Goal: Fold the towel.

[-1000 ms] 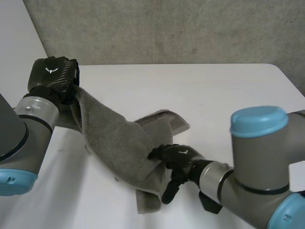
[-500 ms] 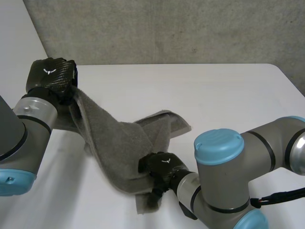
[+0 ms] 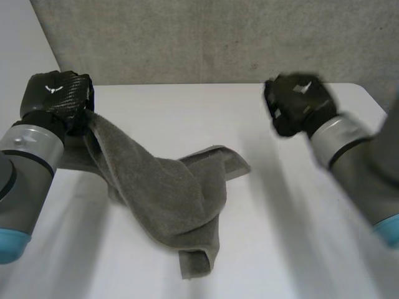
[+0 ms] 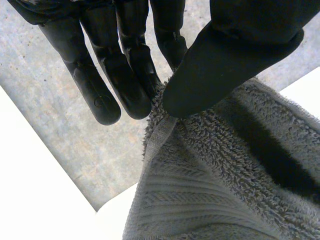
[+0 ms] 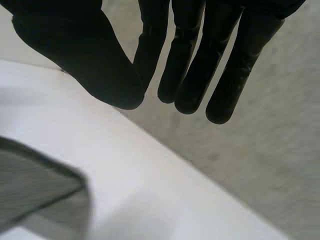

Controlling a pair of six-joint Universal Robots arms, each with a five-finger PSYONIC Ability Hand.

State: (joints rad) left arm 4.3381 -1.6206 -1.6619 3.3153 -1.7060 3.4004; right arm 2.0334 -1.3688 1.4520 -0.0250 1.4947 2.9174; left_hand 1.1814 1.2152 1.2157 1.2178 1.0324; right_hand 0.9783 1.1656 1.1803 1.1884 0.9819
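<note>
Black left hand (image 3: 56, 94) and right hand (image 3: 299, 104), each white-marked

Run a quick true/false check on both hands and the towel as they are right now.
1. The left hand pinches an edge of the grey terry towel. True.
2. The right hand grips the towel's other end. False: it is raised well apart from the towel, open and holding nothing.
3. The towel lies spread flat on the white table. False: one end hangs lifted from the left hand and the rest is bunched up.
4. Part of the towel rests on the table. True.
</note>
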